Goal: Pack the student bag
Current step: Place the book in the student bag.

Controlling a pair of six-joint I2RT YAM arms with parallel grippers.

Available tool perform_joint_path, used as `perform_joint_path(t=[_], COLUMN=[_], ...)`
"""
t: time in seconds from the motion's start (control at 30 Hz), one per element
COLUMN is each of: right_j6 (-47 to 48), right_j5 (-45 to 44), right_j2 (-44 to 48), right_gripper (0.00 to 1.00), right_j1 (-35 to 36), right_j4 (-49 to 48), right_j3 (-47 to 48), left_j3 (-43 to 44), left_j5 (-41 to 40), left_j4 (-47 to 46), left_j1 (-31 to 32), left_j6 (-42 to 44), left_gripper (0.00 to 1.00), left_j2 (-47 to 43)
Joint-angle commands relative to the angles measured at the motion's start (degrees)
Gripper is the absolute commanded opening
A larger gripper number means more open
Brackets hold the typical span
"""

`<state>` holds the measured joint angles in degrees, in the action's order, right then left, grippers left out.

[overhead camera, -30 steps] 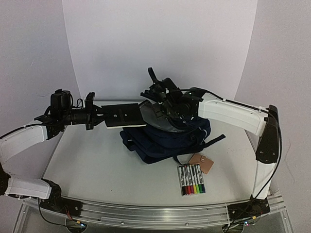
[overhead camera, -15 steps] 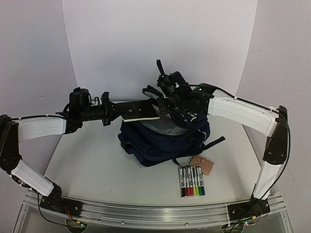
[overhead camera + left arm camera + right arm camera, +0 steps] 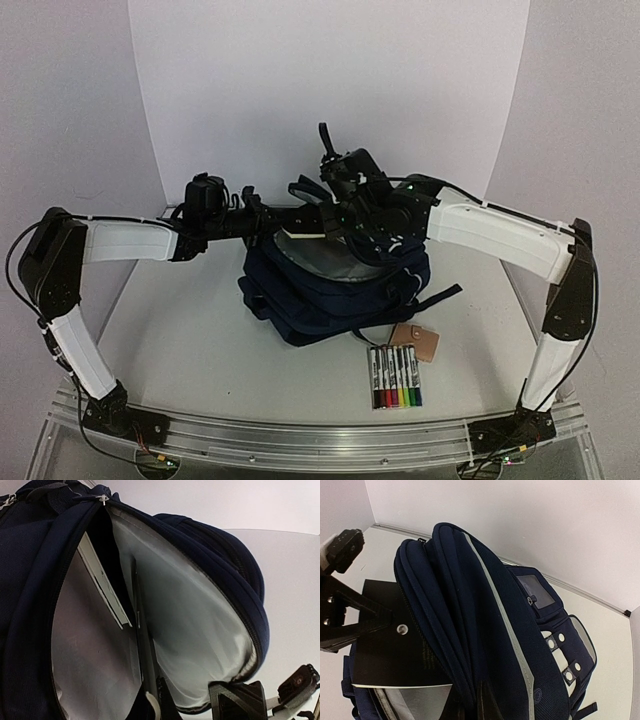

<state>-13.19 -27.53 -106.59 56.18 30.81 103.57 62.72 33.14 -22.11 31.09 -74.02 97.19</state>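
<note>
The large navy-blue fabric backpack is lying in the middle of the pale tabletop. Its body is resting flat, and its long side is running roughly left to right across the surface, slightly slanted. Its mouth is being held up off the body and is gaping upward and toward the left arm's side. A dark strap is trailing off to the right.

The right pincer is reaching in from the right and pinching the upper rim of the backpack. In its own camera its narrow fingers are squeezing the fold of navy fabric, and thin pale piping is running up the bag above them. The mouth is standing open under that grip.

The left pincer is coming in level from the left, clamped tight on a thin black book with white page edges. The book's far end is sitting inside the mouth, while its near end is sticking out toward the left arm. From the right wrist the book is showing as a flat black sheet just beside the bag's zip edge. From the left wrist it is appearing edge-on, slicing down between the walls of shiny grey lining. A flat white-edged piece is leaning deeper inside; I cannot tell what it is.

In front of the bag, a row of coloured marker pens is lying near the front edge. A small tan leather pouch is sitting just behind it.
</note>
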Motion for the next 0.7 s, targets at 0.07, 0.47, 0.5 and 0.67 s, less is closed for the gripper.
perform_joint_path(t=[0.07,0.47,0.5,0.67], right_j6=[-1.6,-2.2,-2.4,-3.0], right_j5=[-0.7,-2.0,-2.3,-3.1], right_j2=[4.9,3.7,3.6,3.1], right_gripper=[0.00,0.00,0.00,0.00], right_j1=[2.6,2.8,2.8,2.7], right_j4=[-11.0,-12.6,-12.6,-12.9], right_j3=[0.8,-0.7,-0.8,-1.1], left_j3=[9.0,20.0,20.8,25.2], left_j5=[-5.4,-11.6,-11.8,-12.3], left_j4=[-2.0,2.1,2.2,5.8], left_j1=[1.6,4.7,4.9,5.6], left_j6=[-0.7,4.3,4.5,6.8], left_gripper=[0.00,0.00,0.00,0.01], left_j2=[6.7,17.5,18.4,22.3])
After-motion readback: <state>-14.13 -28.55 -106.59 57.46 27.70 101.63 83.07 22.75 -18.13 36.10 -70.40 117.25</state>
